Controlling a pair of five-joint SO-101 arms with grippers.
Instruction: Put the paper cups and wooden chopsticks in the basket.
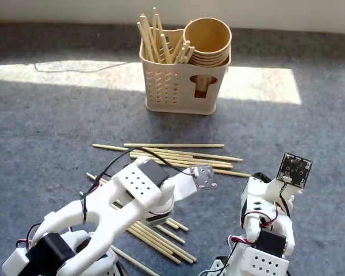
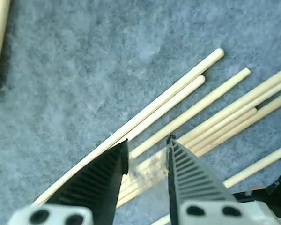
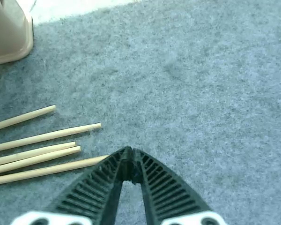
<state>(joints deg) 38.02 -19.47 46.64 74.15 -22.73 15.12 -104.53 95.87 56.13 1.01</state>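
Observation:
The cream basket [image 1: 175, 86] stands at the back of the grey carpet and holds stacked paper cups [image 1: 208, 39] and several upright wooden chopsticks [image 1: 155, 37]. More chopsticks [image 1: 184, 155] lie loose on the carpet in front of it. My left arm [image 1: 135, 192] leans over that pile. Its gripper [image 2: 148, 143] is open, pointing down just above several chopsticks [image 2: 196, 112], with a few of them lying in the gap between its fingers. My right gripper [image 3: 129, 152] is shut and empty over bare carpet, next to the ends of several chopsticks [image 3: 47, 136].
A corner of the basket [image 3: 9, 33] appears far off in the right wrist view. My right arm [image 1: 270, 218] sits at the front right, beside the pile. A bright sunlit strip [image 1: 259, 83] crosses the carpet behind the basket.

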